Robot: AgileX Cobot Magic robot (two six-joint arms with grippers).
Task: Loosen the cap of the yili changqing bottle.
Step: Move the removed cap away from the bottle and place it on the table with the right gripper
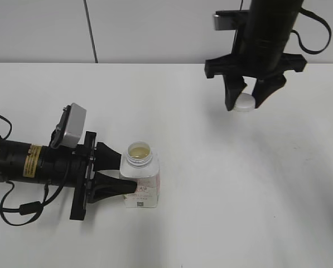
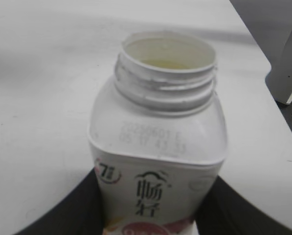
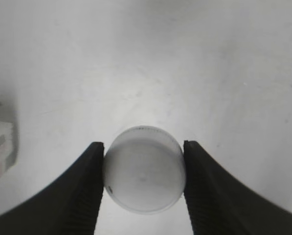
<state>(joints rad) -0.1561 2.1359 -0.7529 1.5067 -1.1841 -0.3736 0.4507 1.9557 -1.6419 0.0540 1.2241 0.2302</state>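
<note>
The left arm runs off the left edge of the room view, and from its wrist only the inner edges of its two black fingers point(image 2: 82, 208) show at the bottom corners, the lower half of the label cut away between them. The print there is partly readable, a stamped code on the shoulder too faint to make out. From the right wrist, something pale and boxy pokes in at the left edge, too blurred to name. Now the bottle point(image 1: 140, 181): it stands upright on the white table point(image 1: 239, 195), neck threads bare, mouth open, and inside sits a pale yellowish liquid well up toward the neck. The left gripper point(image 1: 130, 174) lies low along the table, clamped on the bottle's body from both sides. The cap point(image 1: 245, 102) is off and well apart, up at the far right, pinched sideways between the fingers of the right gripper point(image 3: 144, 169), which hangs above the tabletop.
</note>
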